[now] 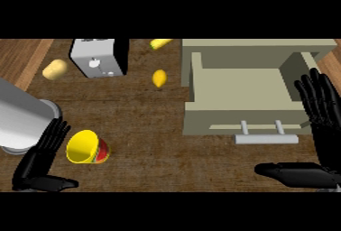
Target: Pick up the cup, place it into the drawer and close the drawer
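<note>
The cup (86, 147) is standing upright on the tabletop (166, 149) at the lower left, its yellow mouth facing up, a red band showing on its lower side. That hand is sitting just beside it with fingers straight and spread, not yet curling round it; whether a fingertip is touching the rim cannot be told.

To do this step well, the left hand is probably going to need its fingers on one side of the cup wall and its thumb on the other before closing, since the upright cup looks likely to tip over if it is nudged.

The drawer (243, 97) is standing pulled out at the upper right, handle (265, 135) toward the robot, and nothing is showing inside it. The right hand (320, 135) is resting open beside the drawer at the right edge. The cup and drawer are lying well apart.
</note>
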Available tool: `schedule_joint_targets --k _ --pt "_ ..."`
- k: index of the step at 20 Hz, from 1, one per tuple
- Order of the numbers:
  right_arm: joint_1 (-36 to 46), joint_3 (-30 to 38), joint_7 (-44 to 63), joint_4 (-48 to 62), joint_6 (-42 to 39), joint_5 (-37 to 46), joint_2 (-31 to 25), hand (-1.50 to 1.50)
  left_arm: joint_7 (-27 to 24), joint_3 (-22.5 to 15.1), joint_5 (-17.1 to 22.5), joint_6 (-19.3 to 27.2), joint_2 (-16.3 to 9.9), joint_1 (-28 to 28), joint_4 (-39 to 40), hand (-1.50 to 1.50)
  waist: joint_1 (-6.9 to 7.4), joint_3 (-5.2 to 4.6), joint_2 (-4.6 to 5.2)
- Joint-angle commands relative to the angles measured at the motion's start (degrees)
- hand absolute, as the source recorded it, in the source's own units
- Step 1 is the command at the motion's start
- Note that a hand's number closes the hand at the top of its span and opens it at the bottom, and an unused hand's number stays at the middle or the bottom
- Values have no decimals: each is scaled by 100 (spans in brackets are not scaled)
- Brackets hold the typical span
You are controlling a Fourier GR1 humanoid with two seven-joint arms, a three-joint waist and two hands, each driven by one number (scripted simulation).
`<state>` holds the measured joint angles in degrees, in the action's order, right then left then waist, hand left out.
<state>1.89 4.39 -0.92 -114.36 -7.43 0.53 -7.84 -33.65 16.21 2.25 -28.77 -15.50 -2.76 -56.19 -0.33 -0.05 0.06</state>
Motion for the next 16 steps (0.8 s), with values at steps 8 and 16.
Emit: schedule_joint_targets --k 8,16 --pt "-39 -60 -33 -20 -108 46 55 -150 -1811 135 -358 -286 -546 -1172 2928 -150 -37 -7 13" --pt "193 23 84 53 -89 45 10 -150 -2983 -109 -720 121 -470 -1107 3531 -150 -50 -18 28"
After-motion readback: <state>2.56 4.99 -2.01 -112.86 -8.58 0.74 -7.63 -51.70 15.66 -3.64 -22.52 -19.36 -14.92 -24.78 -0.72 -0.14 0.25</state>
